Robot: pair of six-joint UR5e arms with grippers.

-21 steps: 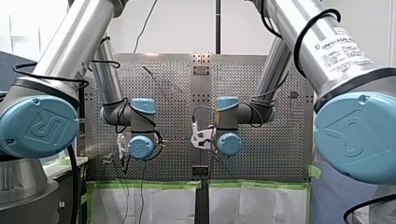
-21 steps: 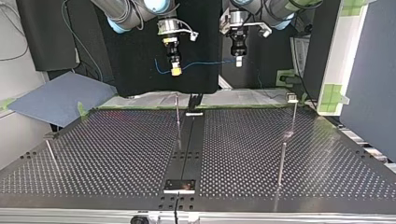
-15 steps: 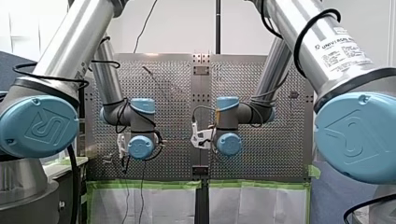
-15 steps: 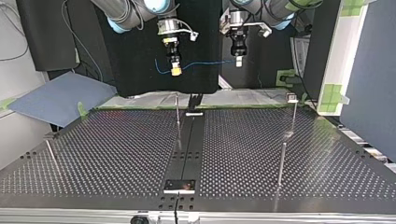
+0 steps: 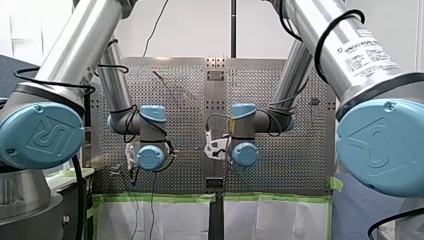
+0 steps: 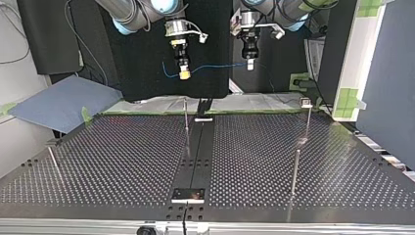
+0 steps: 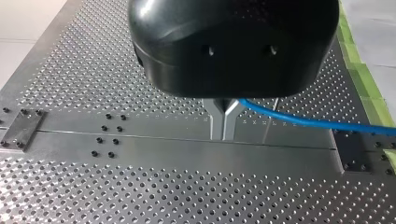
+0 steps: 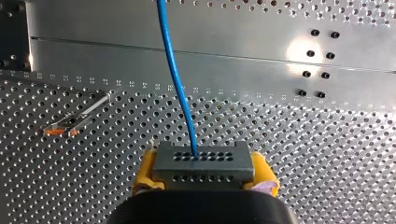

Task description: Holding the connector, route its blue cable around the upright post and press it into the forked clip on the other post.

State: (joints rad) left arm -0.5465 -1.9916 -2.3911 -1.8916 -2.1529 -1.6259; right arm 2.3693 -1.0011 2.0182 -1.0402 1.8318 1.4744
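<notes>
**Desk:** Where is the connector?

**Stringer:** The grey connector [image 8: 204,161] is clamped between the yellow pads [image 8: 144,171] of the right gripper [image 6: 184,73], in the upper middle of the top view; the gripper points down in front of a black backdrop [image 6: 142,73], above the far edge of the table [image 6: 122,161].

**Desk:** And the cable?

**Stringer:** The blue cable [image 6: 218,66] leaves the connector's face and runs ahead of the right gripper, clear of the table; in the top view it hangs in a shallow line rightward to the left gripper [image 6: 250,64], at upper centre right; a short blue curl also shows just left of the right gripper.

**Desk:** How does the left gripper stand?

**Stringer:** Its metal fingers [image 7: 217,119] meet at the tips; the cable comes out of the fork where they join the black housing and trails off to one side, so the fingers are closed on the cable.

**Desk:** Are the posts in reach?

**Stringer:** Neither is touched; a thin post [image 6: 186,122] stands at centre frame near the table's far edge, below the right gripper; a second one [image 6: 307,125] stands at right with a small clip [image 6: 306,102] on top, its shape too small to read; the cable is well above both.
</notes>
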